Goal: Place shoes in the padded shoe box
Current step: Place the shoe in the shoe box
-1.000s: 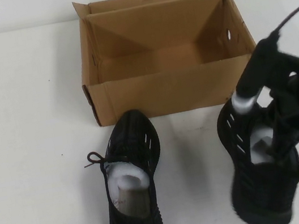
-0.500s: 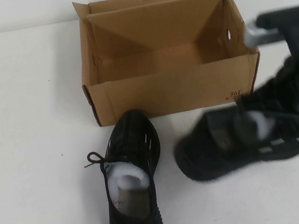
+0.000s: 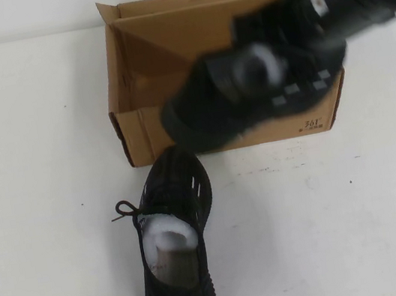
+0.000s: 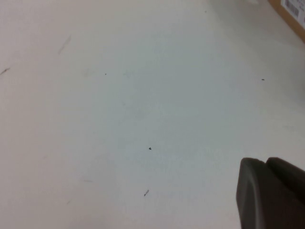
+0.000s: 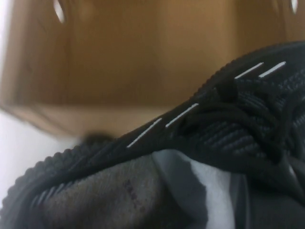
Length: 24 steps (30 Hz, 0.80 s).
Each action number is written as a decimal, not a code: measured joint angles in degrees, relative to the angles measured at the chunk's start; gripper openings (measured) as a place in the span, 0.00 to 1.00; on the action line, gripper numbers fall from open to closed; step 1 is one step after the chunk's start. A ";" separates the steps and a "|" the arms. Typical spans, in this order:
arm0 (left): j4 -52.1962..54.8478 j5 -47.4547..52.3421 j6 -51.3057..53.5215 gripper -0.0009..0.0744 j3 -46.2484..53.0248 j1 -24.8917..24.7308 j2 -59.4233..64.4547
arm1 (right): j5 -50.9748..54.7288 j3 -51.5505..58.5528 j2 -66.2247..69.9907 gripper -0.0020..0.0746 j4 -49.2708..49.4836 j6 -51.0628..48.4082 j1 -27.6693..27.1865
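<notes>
One black knit shoe [image 3: 174,243] with white paper stuffing lies on the table in front of the brown cardboard shoe box [image 3: 142,131], toe toward the box. My right gripper [image 3: 298,28] is shut on the other shoe [image 3: 248,86] and holds it sideways in the air over the box's front wall, toe to the right. The right wrist view shows that shoe [image 5: 228,119] close up, with the box's inner wall [image 5: 143,57] behind it. My left gripper [image 4: 266,163] shows only in the left wrist view, shut and empty over bare table.
The box stands open at the back middle of the white table [image 3: 29,184], its flaps up. A corner of the box [image 4: 293,12] shows in the left wrist view. Small black print [image 3: 314,123] marks the box's front right corner.
My right gripper has lifted its shoe off the table at the front right, turned it sideways and carried it up and back to the box's front edge. The other shoe has not moved.
</notes>
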 joint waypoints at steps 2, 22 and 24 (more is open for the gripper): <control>0.00 0.00 0.00 0.01 0.00 0.00 0.00 | 0.00 -4.33 2.49 0.05 -1.38 0.00 0.00; 0.00 0.00 0.00 0.01 0.00 0.00 0.00 | -6.80 -27.96 27.19 0.05 -10.05 7.69 -4.32; 0.00 0.00 0.00 0.01 0.00 0.00 0.00 | -7.79 -28.53 28.66 0.05 -10.09 8.85 -4.88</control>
